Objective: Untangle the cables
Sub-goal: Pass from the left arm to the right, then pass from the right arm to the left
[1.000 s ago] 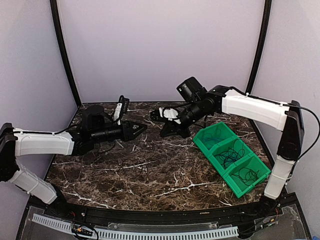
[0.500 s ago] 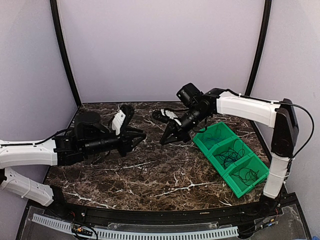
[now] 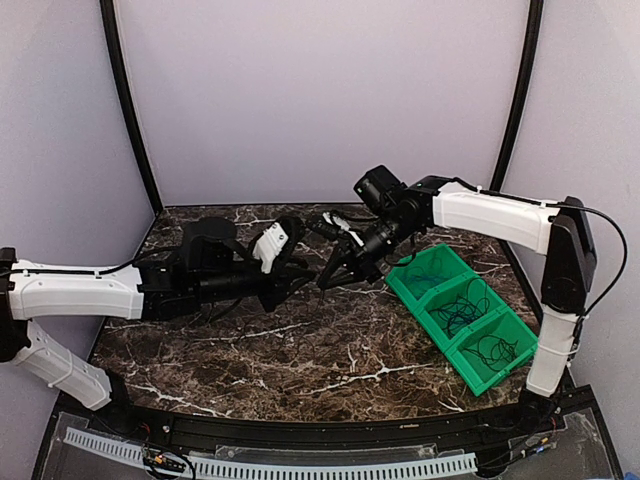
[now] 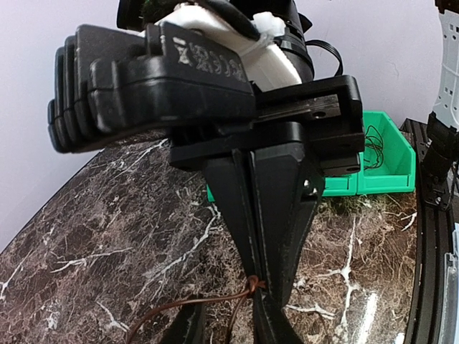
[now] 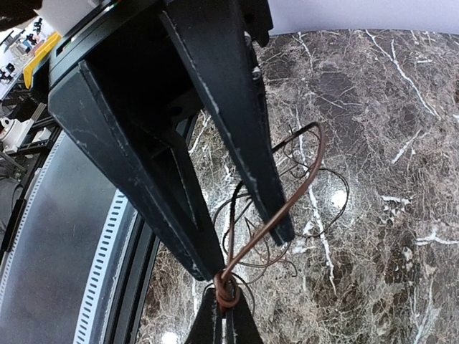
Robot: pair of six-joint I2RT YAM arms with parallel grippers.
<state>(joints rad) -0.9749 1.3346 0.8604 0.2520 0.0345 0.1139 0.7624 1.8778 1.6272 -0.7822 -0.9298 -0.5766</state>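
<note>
Right claw [image 4: 253,279]: fingers pressed together on a thin brown cord [image 5: 226,290], pinching it at a small knot right at their tips
Left claw [image 5: 247,254]: fingers apart, meeting the right claw tip to tip; one tip sits at the knot and the other stands off to the side; whether either tip touches the cord cannot be told
Brown cord: one strand arcs from the knot up and away beside the left claw's free finger; in the left wrist view two strands trail down past the left claw's fingers and are cut off by the frame edge
Finer dark strands [image 5: 348,192]: loose loops behind the brown arc, beyond both claws; their ends are hidden behind the fingers, and it is unclear whether they hang or lie flat
Dark brown marble tabletop with white veins [image 3: 250,350]: below both claws
Green plastic three-pocket bin [image 3: 437,330]: on the right claw's outer side, apart from it
Coiled dark cables [image 3: 462,312]: in the bin's middle and nearest pockets; the farthest pocket's contents are too small to make out
Top view: the cord between the claws is lost against the dark stone
</note>
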